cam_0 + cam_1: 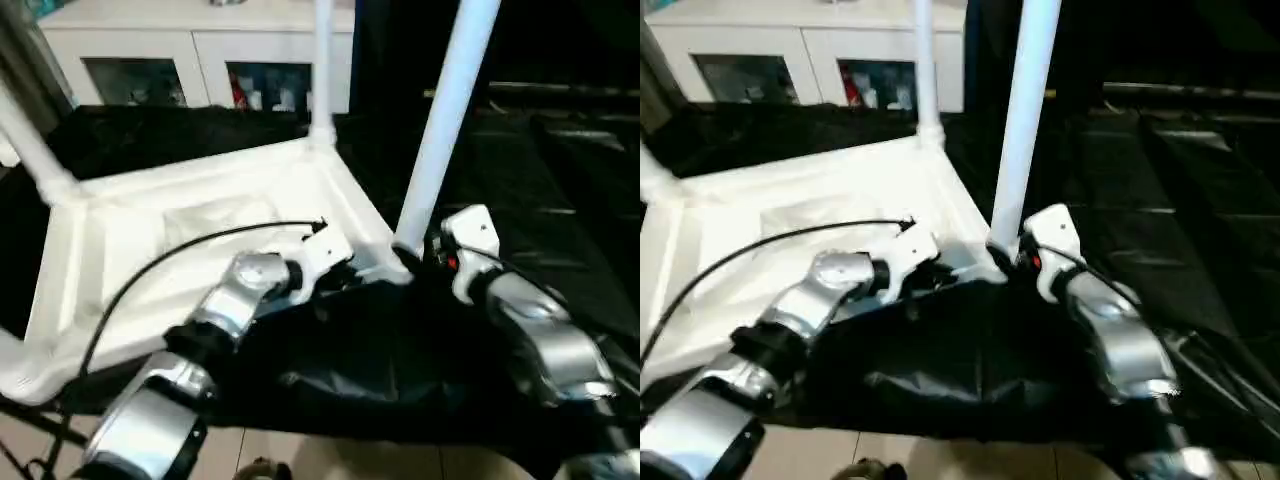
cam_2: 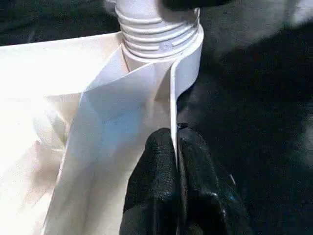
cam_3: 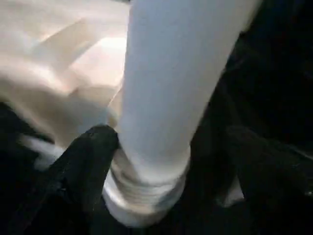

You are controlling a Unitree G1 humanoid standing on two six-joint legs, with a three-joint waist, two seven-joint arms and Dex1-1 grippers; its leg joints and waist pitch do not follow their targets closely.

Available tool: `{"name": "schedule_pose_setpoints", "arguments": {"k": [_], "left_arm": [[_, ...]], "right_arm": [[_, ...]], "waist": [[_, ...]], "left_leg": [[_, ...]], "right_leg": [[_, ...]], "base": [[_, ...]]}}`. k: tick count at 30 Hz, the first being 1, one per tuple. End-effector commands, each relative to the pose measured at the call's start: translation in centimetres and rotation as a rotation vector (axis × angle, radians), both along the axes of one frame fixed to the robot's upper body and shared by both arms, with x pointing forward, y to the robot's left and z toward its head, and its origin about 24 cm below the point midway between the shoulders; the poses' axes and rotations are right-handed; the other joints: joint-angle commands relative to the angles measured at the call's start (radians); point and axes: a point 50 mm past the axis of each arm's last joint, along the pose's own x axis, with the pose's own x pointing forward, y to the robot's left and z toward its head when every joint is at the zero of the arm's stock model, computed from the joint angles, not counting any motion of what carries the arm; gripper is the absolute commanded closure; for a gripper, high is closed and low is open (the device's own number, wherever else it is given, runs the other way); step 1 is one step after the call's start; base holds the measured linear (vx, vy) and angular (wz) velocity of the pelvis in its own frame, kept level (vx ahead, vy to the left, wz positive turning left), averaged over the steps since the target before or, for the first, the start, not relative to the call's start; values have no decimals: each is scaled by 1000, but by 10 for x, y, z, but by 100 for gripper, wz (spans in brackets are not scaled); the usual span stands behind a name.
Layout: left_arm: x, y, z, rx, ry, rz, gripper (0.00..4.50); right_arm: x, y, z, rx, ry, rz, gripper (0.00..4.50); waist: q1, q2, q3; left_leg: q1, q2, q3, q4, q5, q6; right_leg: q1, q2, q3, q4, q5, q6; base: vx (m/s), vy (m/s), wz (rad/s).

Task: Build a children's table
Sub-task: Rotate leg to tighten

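Leg (image 1: 447, 115) stands upright in the near-right corner socket of the upturned top (image 1: 200, 225), between the right gripper's (image 3: 171, 161) spread fingers; left gripper (image 2: 175, 161), just left, pinches the top's near rim.

A white cabinet (image 1: 190, 45) with glass-fronted shelves is standing at the far left, colourful items sitting behind its panes. Black cloth (image 1: 560, 180) is covering the work surface, and pale floor tiles (image 1: 330, 462) are showing nearest.
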Motion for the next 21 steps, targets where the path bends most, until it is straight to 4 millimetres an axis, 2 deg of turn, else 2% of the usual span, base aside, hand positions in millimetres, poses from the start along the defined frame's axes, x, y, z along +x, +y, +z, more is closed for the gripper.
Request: {"name": "schedule_pose_setpoints", "arguments": {"k": [1, 2, 5, 7, 8, 11, 12, 16, 21], "left_arm": [[0, 0, 12, -14, -59, -58, 450], [-1, 2, 13, -16, -54, -75, 450], [-11, 5, 17, -42, -25, -187, 450], [-16, 5, 19, -56, -7, -234, 450], [-22, 5, 20, -69, 13, -287, 450], [-28, 3, 20, -63, 27, -326, 450], [-28, 3, 19, -63, 27, -327, 450], [-30, 3, 18, -56, 35, -335, 450], [-32, 4, 19, -55, 46, -344, 450]], "right_arm": [[-8, -2, 0, -11, 50, 86, 60], [-12, -4, 1, -12, 72, 125, 60], [-20, -6, 1, -24, 115, 207, 60], [-22, -6, 1, -27, 126, 225, 60], [-23, -7, 2, -30, 138, 241, 60], [-22, -5, 3, -31, 140, 245, 60], [-22, -5, 3, -31, 141, 247, 60], [-27, -2, 2, -28, 175, 298, 60], [-29, -2, 1, -20, 179, 304, 60]], "waist": [[0, -11, -66], [2, -12, -67], [3, -15, -69], [2, -16, -71], [3, -13, -69], [8, -8, -68], [10, -9, -67], [16, -11, -65], [19, -13, -68]], "left_leg": [[36, 94, -57, -70, -298, 24], [35, 94, -59, -69, -297, 27], [29, 96, -58, -67, -264, 44], [30, 96, -57, -66, -256, 49], [32, 96, -54, -65, -255, 51], [37, 99, -55, -67, -280, 34], [43, 100, -54, -68, -299, 20], [42, 99, -56, -72, -328, -6], [39, 98, -56, -69, -303, -1]], "right_leg": [[35, -97, 68, -87, -202, -194], [39, -98, 68, -86, -199, -198], [39, -99, 68, -78, -154, -212], [39, -100, 66, -76, -147, -223], [34, -97, 67, -77, -157, -230], [28, -94, 67, -78, -189, -227], [25, -94, 69, -81, -206, -224], [27, -98, 70, -83, -246, -203], [29, -101, 71, -83, -230, -197]], "base": [[0, 0, 0], [0, 0, 0], [0, 0, 0], [0, 0, 0], [0, 0, 0], [0, 0, 0], [0, 0, 0], [0, 0, 0], [0, 0, 0]]}}
